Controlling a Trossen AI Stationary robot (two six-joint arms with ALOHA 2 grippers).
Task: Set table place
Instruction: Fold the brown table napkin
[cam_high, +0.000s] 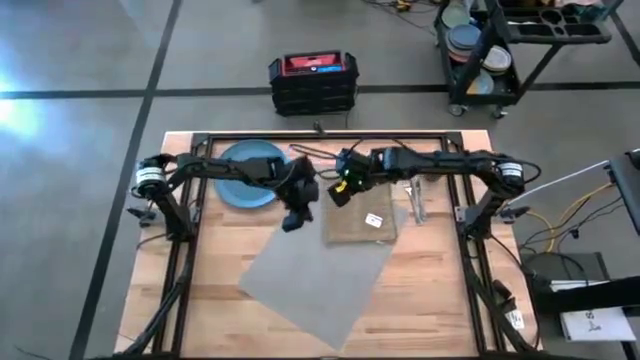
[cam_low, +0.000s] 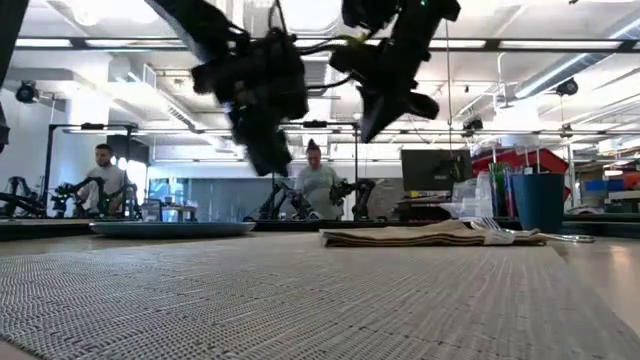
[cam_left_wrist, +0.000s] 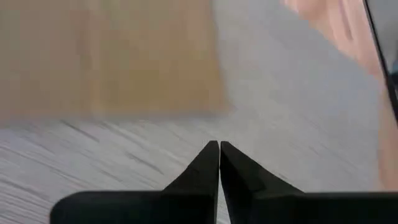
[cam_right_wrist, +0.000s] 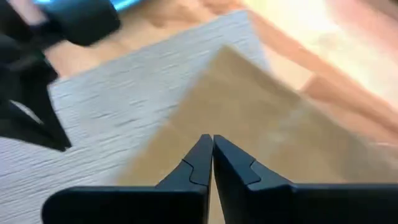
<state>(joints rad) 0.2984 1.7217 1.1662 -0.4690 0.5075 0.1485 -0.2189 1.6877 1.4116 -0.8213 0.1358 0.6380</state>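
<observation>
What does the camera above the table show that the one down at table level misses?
Only the high view shows the placemat's skewed outline, the black cart and the red-topped case on the floor. Only the low view shows the blue cup and people in the room behind. Both show the blue plate, the tan napkin and the left hand and right hand raised above the table.

Robotics lab: open hall, concrete floor (cam_high: 80, 60), ceiling strip lights (cam_low: 560, 45), monitor (cam_low: 432, 168), further arm rigs with seated people (cam_low: 318, 185), wheeled black cart (cam_high: 500, 50).
</observation>
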